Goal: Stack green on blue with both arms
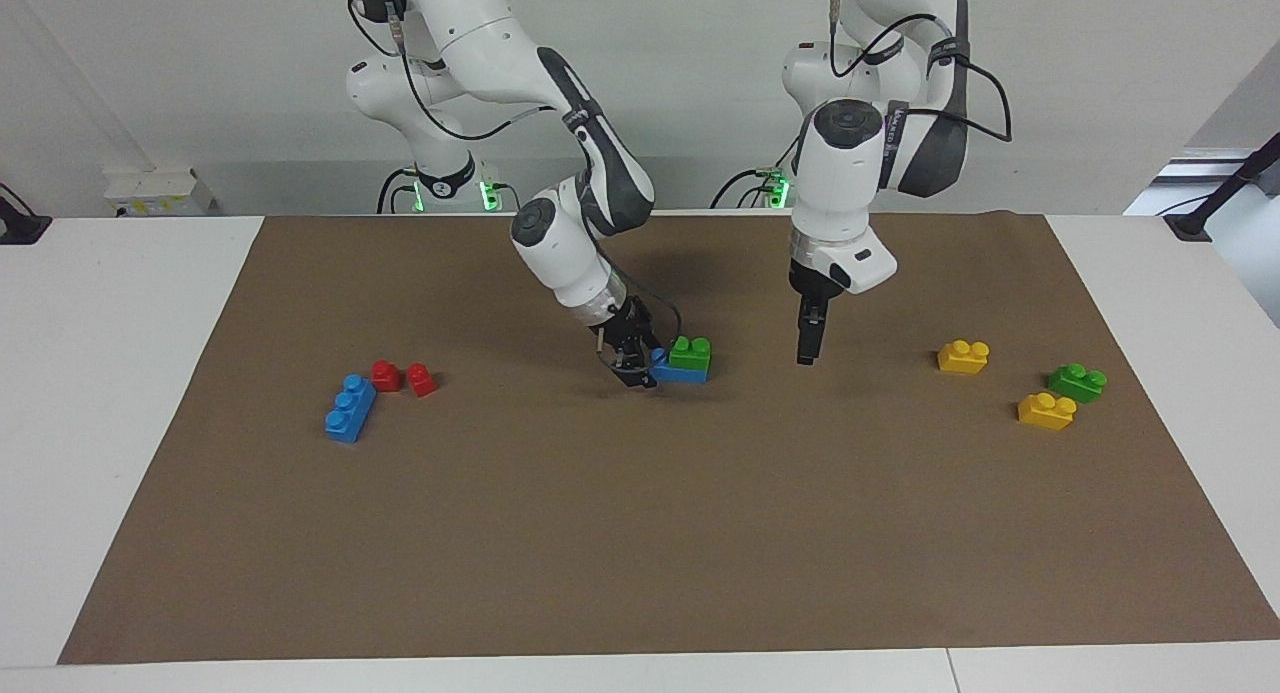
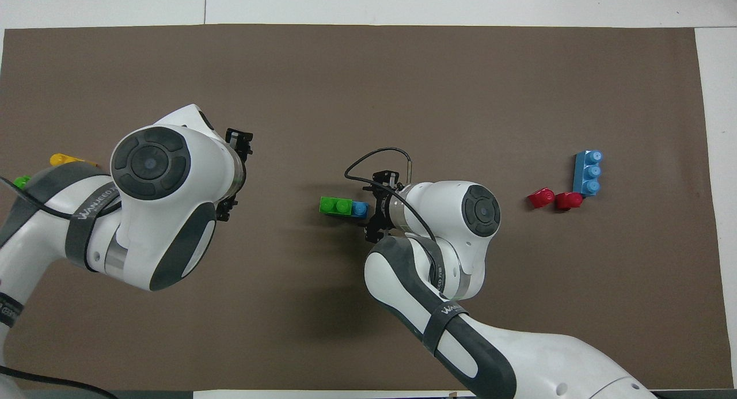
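A green brick (image 1: 690, 352) (image 2: 335, 205) sits pressed onto a blue brick (image 1: 681, 374) (image 2: 360, 209) in the middle of the brown mat (image 1: 640, 533). One blue stud stays bare at the end toward the right arm. My right gripper (image 1: 631, 366) is low at that bare end, open, its fingers close beside the blue brick without clasping it. My left gripper (image 1: 806, 351) hangs open and holds nothing. It is over bare mat, well apart from the stack, toward the left arm's end.
A second blue brick (image 1: 350, 408) (image 2: 587, 173) and two red bricks (image 1: 386, 375) (image 1: 422, 379) lie toward the right arm's end. Two yellow bricks (image 1: 963, 356) (image 1: 1046, 411) and another green brick (image 1: 1077, 382) lie toward the left arm's end.
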`<state>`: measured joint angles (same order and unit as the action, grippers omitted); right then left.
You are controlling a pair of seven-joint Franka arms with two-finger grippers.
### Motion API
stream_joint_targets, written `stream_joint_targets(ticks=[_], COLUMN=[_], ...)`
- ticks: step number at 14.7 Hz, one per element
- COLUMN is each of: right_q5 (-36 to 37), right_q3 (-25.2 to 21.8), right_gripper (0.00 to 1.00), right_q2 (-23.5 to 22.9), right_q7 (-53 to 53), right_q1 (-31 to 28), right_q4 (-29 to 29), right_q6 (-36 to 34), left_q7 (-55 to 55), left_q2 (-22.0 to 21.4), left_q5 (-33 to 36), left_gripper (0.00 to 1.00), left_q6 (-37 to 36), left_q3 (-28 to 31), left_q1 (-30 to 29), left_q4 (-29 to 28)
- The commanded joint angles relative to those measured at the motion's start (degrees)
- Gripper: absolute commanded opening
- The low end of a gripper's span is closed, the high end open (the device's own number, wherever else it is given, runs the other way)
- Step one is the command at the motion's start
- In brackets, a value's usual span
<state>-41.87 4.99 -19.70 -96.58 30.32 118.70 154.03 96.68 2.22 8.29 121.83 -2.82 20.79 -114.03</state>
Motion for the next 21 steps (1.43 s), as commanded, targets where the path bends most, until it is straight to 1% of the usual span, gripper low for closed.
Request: stream_joint_targets(ticks=[1,3,5,6,8,9,10,12,17,19,21], right_q5=[-1.8,-1.9,-1.8,-1.8,-1.5,-1.2,-1.0,0.3,14.9,21.8,26.3], right_q3=[0.3,0.2,0.2,0.1,0.1,0.1,0.1,0.0,0.0,0.0,0.0], right_gripper=[0.79,0.80,0.83,0.87,0.90,0.94,0.94,1.00,1.00,1.00,1.00], right_q2=[-0.3,0.0,0.5,0.7,1.5,1.9,2.6,3.5,7.0,9.1,11.7], right_q7=[3.8,5.7,8.6,10.6,13.9,15.8,17.4,22.1,39.9,49.0,59.2], right_q1=[-1.3,-2.1,-3.6,-4.6,-7.0,-8.2,-9.4,-11.7,-19.8,-24.1,-27.8], right_q4=[-0.7,-0.7,-0.8,-1.2,-2.4,-2.6,-2.8,-3.8,-8.5,-9.8,-10.6], right_q6=[-0.7,-1.9,-4.3,-6.3,-10.8,-12.9,-14.4,-18.6,-32.7,-38.3,-42.8], left_q7=[-5.5,-9.6,-14.0,-16.2,-20.5,-22.7,-25.2,-30.6,-49.6,-56.4,-62.6], left_q2=[-0.6,-1.3,-2.5,-3.0,-3.6,-4.0,-4.2,-4.2,-4.2,-4.2,-4.3], left_q5=[-1.1,-2.0,-2.7,-3.0,-3.5,-3.5,-3.6,-3.6,-4.8,-4.8,-4.8], left_gripper=[1.00,1.00,1.00,1.00,1.00,1.00,1.00,1.00,1.00,1.00,1.00], left_q6=[-3.7,-4.8,-6.0,-6.4,-7.3,-7.9,-8.3,-9.1,-14.9,-16.6,-18.6], left_q3=[-0.4,-0.4,-0.3,-0.2,-0.1,-0.1,-0.1,0.0,0.0,-0.1,-0.3], left_q1=[-3.0,-5.2,-6.9,-7.8,-9.4,-10.4,-11.1,-12.5,-16.7,-17.9,-18.4], left_q4=[2.8,3.5,3.7,4.0,4.5,4.8,5.0,5.7,9.1,10.0,10.9])
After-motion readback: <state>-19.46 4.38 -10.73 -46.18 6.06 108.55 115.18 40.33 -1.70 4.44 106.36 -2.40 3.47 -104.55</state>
